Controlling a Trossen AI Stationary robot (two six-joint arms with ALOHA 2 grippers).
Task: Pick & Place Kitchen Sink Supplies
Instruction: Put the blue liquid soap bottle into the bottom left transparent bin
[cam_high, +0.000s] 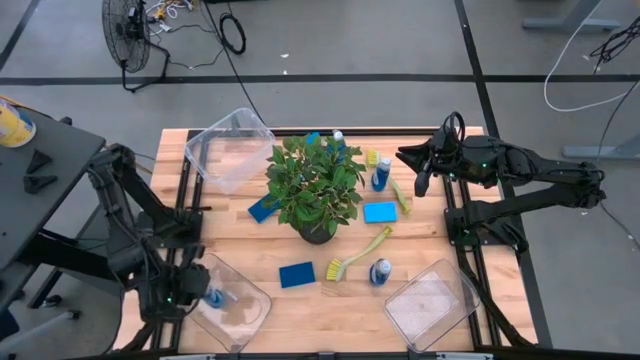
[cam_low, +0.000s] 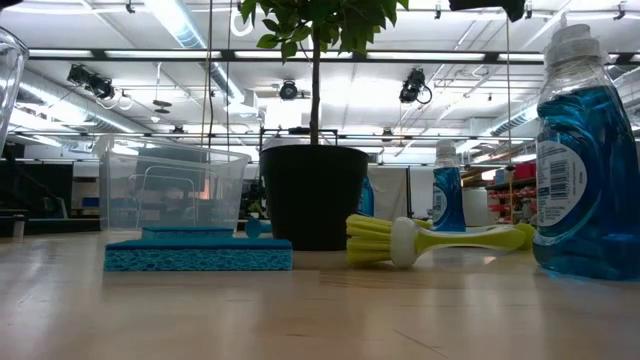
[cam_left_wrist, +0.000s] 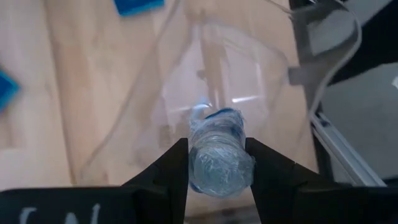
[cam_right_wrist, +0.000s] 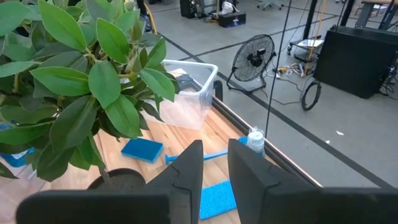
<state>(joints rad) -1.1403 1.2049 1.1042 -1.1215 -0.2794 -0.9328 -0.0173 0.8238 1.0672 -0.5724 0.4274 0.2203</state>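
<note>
1. At the lower left of the high view we see the left gripper (cam_high: 207, 297) over a clear bin (cam_high: 232, 305); its fingers (cam_left_wrist: 171, 168) are clenched on a small blue bottle (cam_left_wrist: 217, 155), which hangs above that bin's open mouth.
2. Along the lower edge of the wooden surface (cam_high: 310, 300) sits a second clear bin (cam_high: 432, 305) at lower right; just up and left of it stands another blue bottle (cam_high: 380, 271).
3. Left of that bottle lie a yellow-green dish brush (cam_high: 358, 253) and a flat blue sponge (cam_high: 296, 274), side by side but apart.
4. In the centre stands the potted plant (cam_high: 315, 185); a blue sponge (cam_high: 380, 212) lies to its right and another (cam_high: 264, 208) pokes out at its left.
5. Farther up, a bottle (cam_high: 381, 175) stands right of the plant, with a second brush (cam_high: 399, 195) beside it; a third clear bin (cam_high: 230, 148) lies at the upper left.
6. At the upper right the right gripper (cam_high: 418, 172) hovers above the surface; its fingers (cam_right_wrist: 186, 171) stand narrowly parted, grasping nothing.
</note>
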